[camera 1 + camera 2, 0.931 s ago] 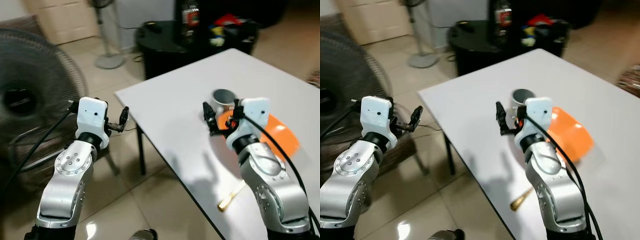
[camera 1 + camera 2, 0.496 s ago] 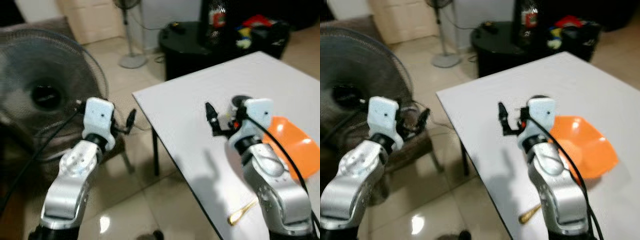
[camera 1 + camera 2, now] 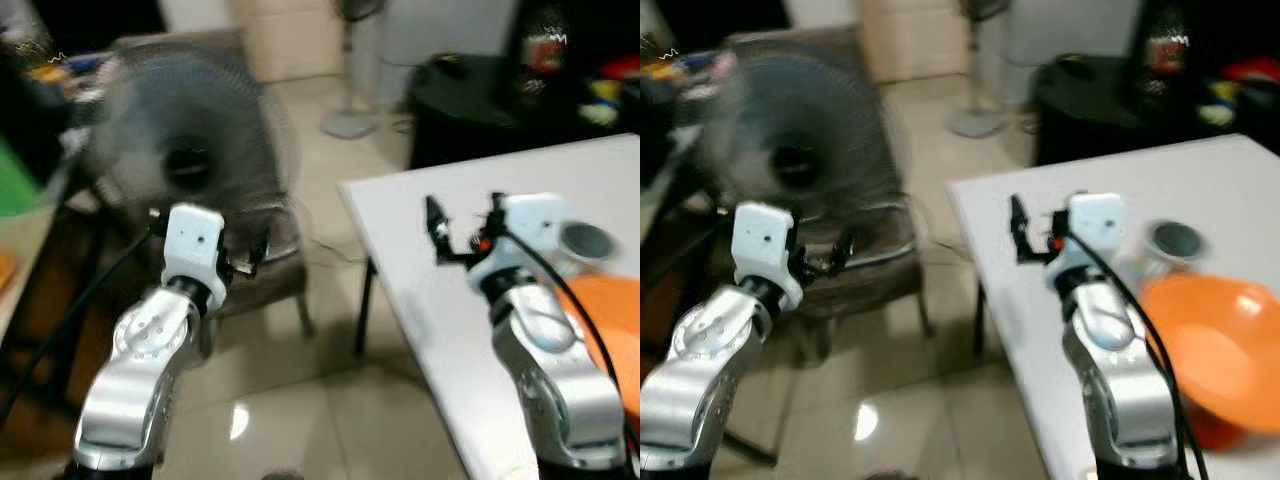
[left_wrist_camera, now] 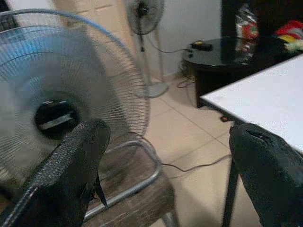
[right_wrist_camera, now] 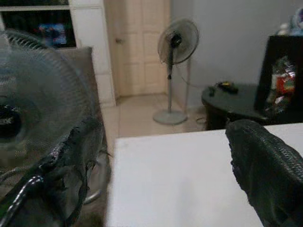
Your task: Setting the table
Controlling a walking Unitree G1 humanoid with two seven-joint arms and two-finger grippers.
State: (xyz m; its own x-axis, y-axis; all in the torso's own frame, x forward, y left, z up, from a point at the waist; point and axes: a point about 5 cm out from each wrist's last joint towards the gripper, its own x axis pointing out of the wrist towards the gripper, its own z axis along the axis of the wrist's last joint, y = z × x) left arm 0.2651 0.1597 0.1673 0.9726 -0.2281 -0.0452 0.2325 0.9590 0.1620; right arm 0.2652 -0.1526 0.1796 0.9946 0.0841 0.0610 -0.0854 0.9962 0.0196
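Observation:
The white table [image 3: 420, 240] takes up the right side. On it stand a grey cup [image 3: 585, 240] and, nearer to me, an orange bowl [image 3: 1220, 350]. My right gripper [image 3: 460, 228] hovers open over the table's left part, just left of the cup, with nothing between its fingers [image 5: 255, 161]. My left gripper [image 3: 245, 262] is raised off to the left of the table, over the floor, in front of a big fan. It too is open and empty, its two fingers [image 4: 71, 165] wide apart.
A large round fan [image 3: 185, 150] stands on a high-backed upholstered chair [image 3: 280, 285] left of the table. A pedestal fan [image 3: 350, 60] and a black round table [image 3: 470, 90] with a bottle [image 3: 545, 50] stand behind. Tiled floor [image 3: 300, 400] lies between chair and table.
The view has swung to the left, so the table and bowl have slid right and the big fan sits nearer the middle. Both grippers keep their open pose.

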